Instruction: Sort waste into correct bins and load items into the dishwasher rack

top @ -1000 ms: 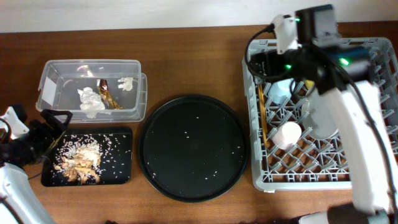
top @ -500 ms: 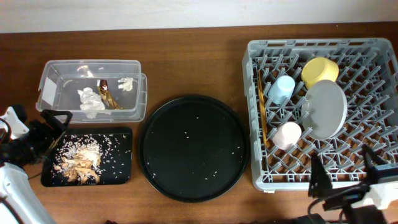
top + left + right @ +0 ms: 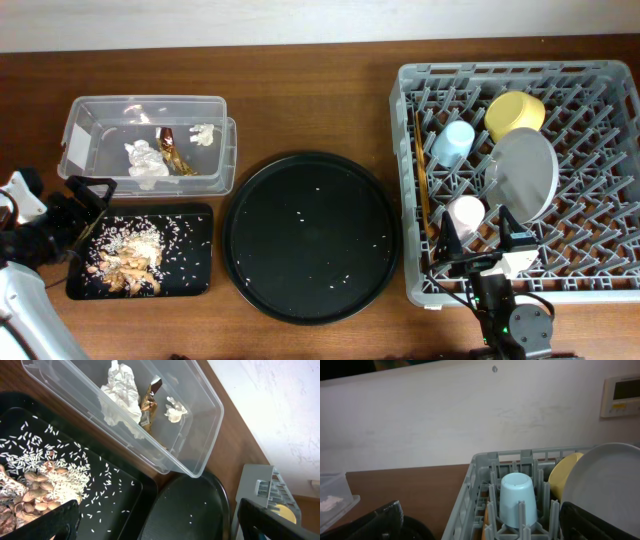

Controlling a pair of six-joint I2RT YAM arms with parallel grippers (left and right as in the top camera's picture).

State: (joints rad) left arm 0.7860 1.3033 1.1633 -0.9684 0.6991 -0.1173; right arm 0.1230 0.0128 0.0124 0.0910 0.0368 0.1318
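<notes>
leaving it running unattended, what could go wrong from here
The open right gripper hangs at the front edge of the dishwasher rack, beside the pink cup and the tilted grey plate; a swing could knock either. The open left gripper sits at the edge of the flat black tray; a nudge might scatter its rice-like crumbs.

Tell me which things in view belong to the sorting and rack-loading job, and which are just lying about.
Belongs to the job: crumpled tissue, foil wrapper, food scraps, clear tub, flat black tray, dishwasher rack, light-blue cup, pink cup, yellow bowl, grey plate, gold utensils.

Just lying about: round black tray, wall panel.
</notes>
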